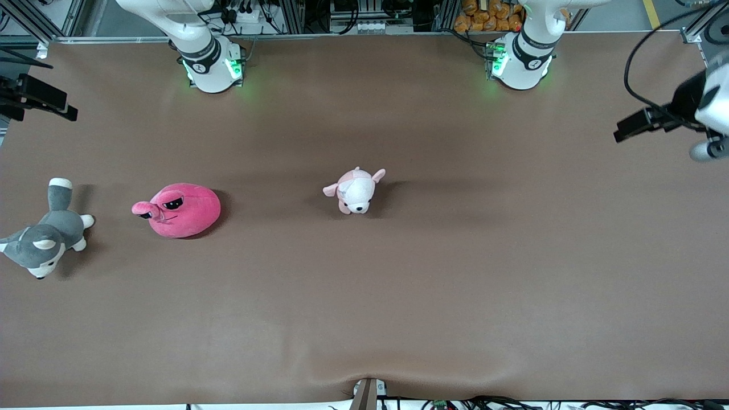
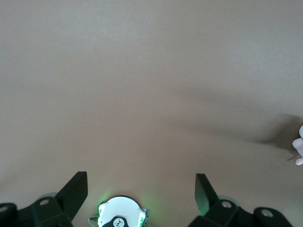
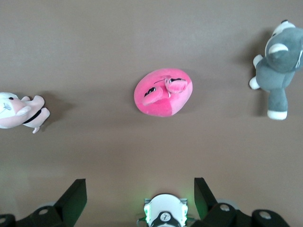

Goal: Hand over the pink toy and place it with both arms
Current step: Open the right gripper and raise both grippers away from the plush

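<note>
Holding both our left gripper and right gripper spread and unloaded high over the table, we see the pink toy lying between husky plush and puppy plush.

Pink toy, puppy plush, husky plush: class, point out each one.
pink toy (image 1: pixel 185 212), front view, its round body
puppy plush (image 1: pixel 356 192), front view, its back
husky plush (image 3: pixel 279 61), right wrist view, its grey body
</note>
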{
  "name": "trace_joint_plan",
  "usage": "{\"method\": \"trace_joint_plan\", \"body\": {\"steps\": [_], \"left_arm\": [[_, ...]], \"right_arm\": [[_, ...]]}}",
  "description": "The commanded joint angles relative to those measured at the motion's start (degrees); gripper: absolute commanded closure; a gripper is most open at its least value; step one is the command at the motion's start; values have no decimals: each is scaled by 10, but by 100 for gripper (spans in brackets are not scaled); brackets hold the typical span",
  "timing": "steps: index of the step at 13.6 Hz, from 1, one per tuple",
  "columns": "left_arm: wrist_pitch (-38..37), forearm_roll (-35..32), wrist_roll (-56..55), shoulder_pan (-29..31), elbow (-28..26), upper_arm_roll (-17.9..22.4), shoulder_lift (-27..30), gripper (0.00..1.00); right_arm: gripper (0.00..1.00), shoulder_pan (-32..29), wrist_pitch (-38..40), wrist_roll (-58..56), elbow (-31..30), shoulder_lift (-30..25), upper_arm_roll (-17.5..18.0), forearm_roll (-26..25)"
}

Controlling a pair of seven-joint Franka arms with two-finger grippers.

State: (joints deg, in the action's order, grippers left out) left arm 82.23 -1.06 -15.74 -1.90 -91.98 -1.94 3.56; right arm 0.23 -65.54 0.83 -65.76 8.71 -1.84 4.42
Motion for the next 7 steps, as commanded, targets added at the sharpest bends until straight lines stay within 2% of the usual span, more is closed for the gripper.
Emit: {"method": "trace_joint_plan", "body": {"steps": [1,4,7], "left_arm": [[47,4,11,-6,-100,4,85,0],[54,-3,23,-7,-104,-11,94,0],[52,-3,30,-2,-95,-20,94,0]], "right_arm": [[0,-22,-84,-49,-136,-83,4,-10],[0,-23,-151,-101,-253,-165,4,-10],[0,-16,-153,-106,-247,-164,9,-28]]}}
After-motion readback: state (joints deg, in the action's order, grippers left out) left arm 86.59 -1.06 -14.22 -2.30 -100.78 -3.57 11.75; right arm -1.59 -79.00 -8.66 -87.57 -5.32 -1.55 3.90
